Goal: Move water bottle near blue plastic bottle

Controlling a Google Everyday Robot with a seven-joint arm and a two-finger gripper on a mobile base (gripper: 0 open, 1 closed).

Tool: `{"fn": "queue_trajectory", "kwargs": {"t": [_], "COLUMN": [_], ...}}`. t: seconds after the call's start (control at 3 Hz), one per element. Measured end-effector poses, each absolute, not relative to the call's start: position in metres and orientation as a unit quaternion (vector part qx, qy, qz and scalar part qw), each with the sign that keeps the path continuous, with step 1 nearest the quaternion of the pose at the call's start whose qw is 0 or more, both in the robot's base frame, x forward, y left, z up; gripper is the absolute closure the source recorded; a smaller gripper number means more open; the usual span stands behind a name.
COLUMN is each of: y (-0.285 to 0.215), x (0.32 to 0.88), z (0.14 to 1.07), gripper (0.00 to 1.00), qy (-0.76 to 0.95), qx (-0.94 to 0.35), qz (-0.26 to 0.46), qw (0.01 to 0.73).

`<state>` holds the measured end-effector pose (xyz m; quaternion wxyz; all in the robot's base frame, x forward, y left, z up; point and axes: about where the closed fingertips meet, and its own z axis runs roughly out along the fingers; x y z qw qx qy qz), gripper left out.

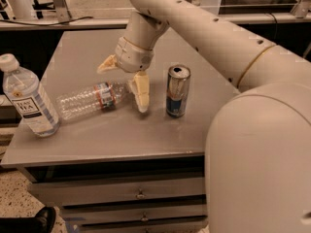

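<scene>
Water bottle [90,100] lies on its side, long axis pointing toward the blue plastic bottle [26,101]; its cap end sits at the gripper [121,87], whose 2 fingers are spread, gripping nothing.

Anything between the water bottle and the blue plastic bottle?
Nothing visible. The water bottle lies on its side beside the blue plastic bottle; the gripper, jaws open, is at its cap end.

Grey table [121,135] with drawers [97,191] underneath, speckled floor [12,198] down at the near left, and a pale ledge [29,25] with a black cable [73,19] along the far side.
</scene>
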<state>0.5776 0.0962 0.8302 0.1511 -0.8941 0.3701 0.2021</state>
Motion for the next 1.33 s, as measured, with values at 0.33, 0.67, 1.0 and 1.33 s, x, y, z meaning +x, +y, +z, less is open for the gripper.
{"fn": "queue_trajectory", "kwargs": {"t": [0.33,0.67,1.0,1.33], "y": [0.096,0.096,0.098,0.096], "x": [0.579,0.587,0.603,0.617], "z": [0.836,0.863,0.896,0.918], "gripper": [0.00,0.00,0.00,0.00], "qy": [0.369,0.352,0.324,0.306], "qx": [-0.895,-0.898,-0.896,-0.891], "qz": [0.195,0.168,0.134,0.112], "qw": [0.158,0.206,0.273,0.316]}}
